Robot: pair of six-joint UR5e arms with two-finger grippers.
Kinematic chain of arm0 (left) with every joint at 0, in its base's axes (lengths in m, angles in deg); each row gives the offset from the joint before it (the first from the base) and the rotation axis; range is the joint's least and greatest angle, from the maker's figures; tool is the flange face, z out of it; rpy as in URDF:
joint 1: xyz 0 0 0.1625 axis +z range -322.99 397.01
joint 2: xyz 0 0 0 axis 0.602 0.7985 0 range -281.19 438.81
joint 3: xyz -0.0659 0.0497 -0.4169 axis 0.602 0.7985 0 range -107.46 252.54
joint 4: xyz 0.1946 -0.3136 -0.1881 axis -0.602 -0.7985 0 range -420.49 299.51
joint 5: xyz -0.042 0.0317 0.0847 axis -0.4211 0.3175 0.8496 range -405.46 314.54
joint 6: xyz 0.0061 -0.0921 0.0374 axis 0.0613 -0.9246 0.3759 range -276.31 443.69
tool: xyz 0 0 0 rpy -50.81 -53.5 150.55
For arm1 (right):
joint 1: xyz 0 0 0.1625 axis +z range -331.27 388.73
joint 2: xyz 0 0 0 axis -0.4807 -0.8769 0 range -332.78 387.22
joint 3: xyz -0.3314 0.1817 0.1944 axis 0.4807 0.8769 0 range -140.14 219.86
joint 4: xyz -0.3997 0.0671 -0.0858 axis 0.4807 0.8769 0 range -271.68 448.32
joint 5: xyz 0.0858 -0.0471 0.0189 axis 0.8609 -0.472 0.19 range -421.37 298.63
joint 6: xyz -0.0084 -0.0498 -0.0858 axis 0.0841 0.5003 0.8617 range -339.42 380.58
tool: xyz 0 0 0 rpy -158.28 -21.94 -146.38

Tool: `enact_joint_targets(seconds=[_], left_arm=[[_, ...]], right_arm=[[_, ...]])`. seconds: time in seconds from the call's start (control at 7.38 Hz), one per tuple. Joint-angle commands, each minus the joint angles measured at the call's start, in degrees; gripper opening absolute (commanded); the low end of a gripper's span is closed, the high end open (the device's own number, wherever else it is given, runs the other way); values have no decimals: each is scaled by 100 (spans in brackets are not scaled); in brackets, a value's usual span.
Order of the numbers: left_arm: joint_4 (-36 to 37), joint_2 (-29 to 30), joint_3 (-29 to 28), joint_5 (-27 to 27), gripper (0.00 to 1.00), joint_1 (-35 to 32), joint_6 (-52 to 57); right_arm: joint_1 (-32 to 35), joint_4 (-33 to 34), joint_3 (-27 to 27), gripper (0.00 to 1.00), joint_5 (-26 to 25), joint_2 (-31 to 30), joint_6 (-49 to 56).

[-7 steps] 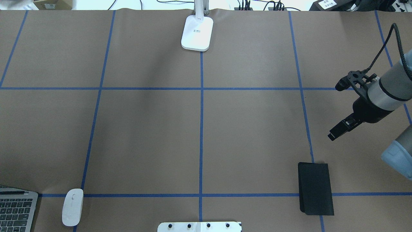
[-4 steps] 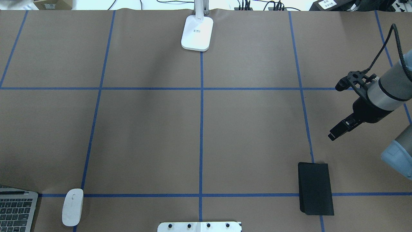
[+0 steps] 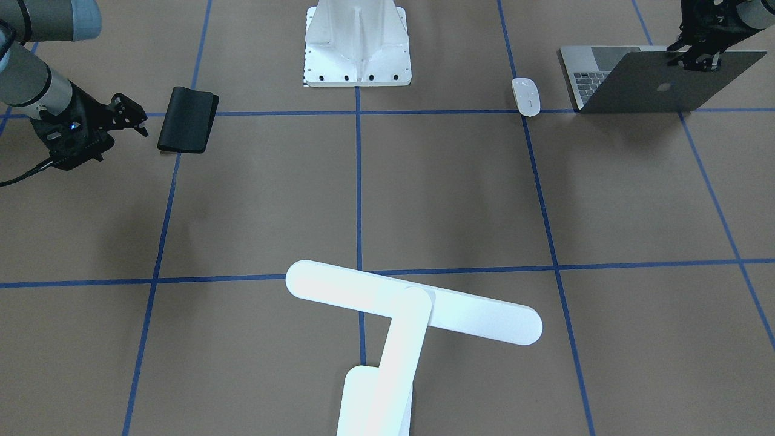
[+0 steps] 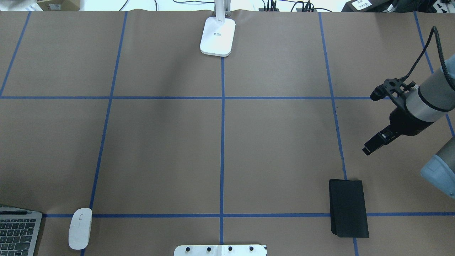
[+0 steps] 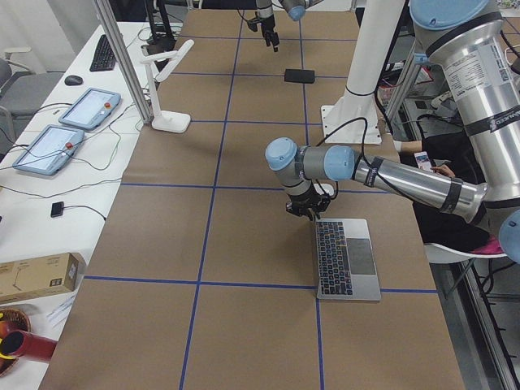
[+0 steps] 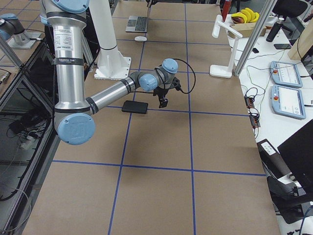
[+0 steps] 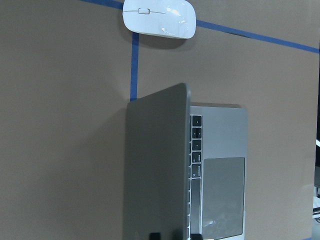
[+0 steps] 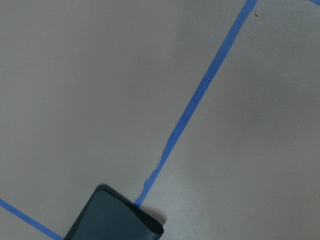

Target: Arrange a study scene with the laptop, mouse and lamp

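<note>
Overhead, table [image 4: 160,142] edge crops laptop [image 4: 17,231]; left gripper unseen.

Each arm [image 6: 68,63] consists of silver tubular links with light-blue joint caps. Black wrist housings carry black two-finger grippers. A black cable [image 4: 424,49] runs to the right wrist.

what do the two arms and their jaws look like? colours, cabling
Both arms: silver-grey metal tube links with pale blue joint caps and black bands near the wrist. The right arm's black gripper sits under a black wrist camera bracket, from which a black cable loops back along the arm. The left arm's black gripper has the same build; its black cable shows in the exterior left view.
</note>
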Motion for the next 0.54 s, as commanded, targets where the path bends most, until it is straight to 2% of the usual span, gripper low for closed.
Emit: enact_joint_targets(seconds=[0.0, 0.41], left_arm=[[-11, 0, -7, 0, 0, -7, -5], [-20, 0, 37, 0, 0, -59, 48]], right_arm=[[0, 3, 0, 100, 0, 0, 1], [0, -6, 1, 100, 0, 0, 10]])
